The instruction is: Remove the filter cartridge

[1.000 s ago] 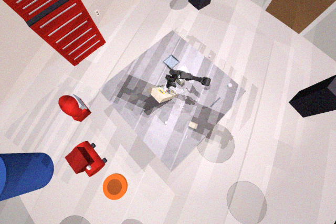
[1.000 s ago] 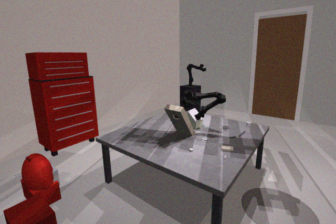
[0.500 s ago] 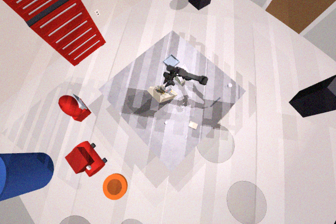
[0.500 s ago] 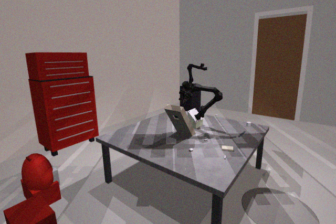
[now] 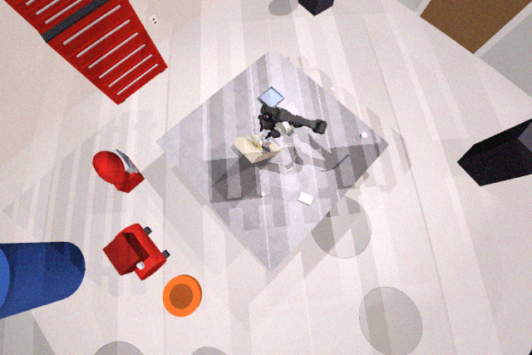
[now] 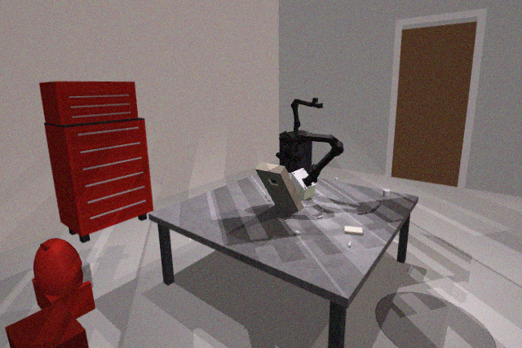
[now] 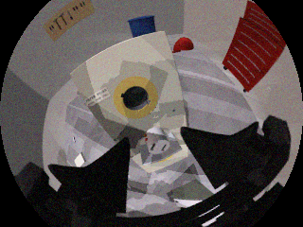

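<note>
- The pincer (image 7: 154,138) is spread wide, and nothing is pinched between its two dark fingers.
- Ahead of the pincer and a little above its fingertips stands the pale service panel (image 7: 101,78). The panel's yellow socket ring (image 7: 120,106) surrounds a dark hole, so the socket reads as vacant.
- Just beyond the fingertips, in line with the gap between them and below the ring, lies a small pale grey piece, most likely the filter cartridge (image 7: 155,149). The wrist view is too blurred to show its slots or whether it lies on its side.
- It appears to rest low by the foot of the panel, where the cream tray (image 6: 311,192) sits on the table (image 6: 294,251). Whether it is fully on the tray floor cannot be told.
- Neither finger seems to touch the piece, though the gap is small and hard to judge.
- The cartridge looks like a small, stiff, light cylinder with a smooth, probably slippery shell. On its side it could roll at a nudge.
- If it needs another grasp, the two narrow face slots are the intended holds, one fingertip in each. Across the round body is the fallback, with the fingers squared up so it does not squirt out.
- The remaining step is likely a straight retreat of the arm (image 6: 333,146), away from the piece, with the fingers kept apart.
</note>
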Tool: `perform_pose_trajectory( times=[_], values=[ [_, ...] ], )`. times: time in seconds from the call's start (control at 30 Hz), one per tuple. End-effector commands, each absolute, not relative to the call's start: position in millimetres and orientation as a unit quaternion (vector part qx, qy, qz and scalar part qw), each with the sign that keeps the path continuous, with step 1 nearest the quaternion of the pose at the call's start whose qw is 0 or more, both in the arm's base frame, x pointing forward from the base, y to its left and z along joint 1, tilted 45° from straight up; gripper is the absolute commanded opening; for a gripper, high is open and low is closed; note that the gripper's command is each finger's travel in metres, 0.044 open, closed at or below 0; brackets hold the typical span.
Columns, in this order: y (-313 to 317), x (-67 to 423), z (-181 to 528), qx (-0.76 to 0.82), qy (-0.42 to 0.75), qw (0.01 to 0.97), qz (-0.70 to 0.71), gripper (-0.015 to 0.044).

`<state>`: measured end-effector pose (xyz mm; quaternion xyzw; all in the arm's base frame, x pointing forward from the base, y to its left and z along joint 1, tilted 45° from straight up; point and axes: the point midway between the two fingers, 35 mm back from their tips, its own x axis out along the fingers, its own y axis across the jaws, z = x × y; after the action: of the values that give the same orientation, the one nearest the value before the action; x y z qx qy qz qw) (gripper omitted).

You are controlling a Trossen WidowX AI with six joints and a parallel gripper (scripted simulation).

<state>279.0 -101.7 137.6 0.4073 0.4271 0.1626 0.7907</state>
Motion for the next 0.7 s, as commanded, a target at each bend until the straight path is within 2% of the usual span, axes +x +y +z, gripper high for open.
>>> perform_pose_trajectory(
  times=[0.0, 0.67],
  values=[
    [-70, 255, 106, 0.291, 0.476, 0.791, 0.251, 0.0305],
    [-56, 265, 92, 0.29, 0.476, 0.792, 0.25, 0.0305]
  ],
)
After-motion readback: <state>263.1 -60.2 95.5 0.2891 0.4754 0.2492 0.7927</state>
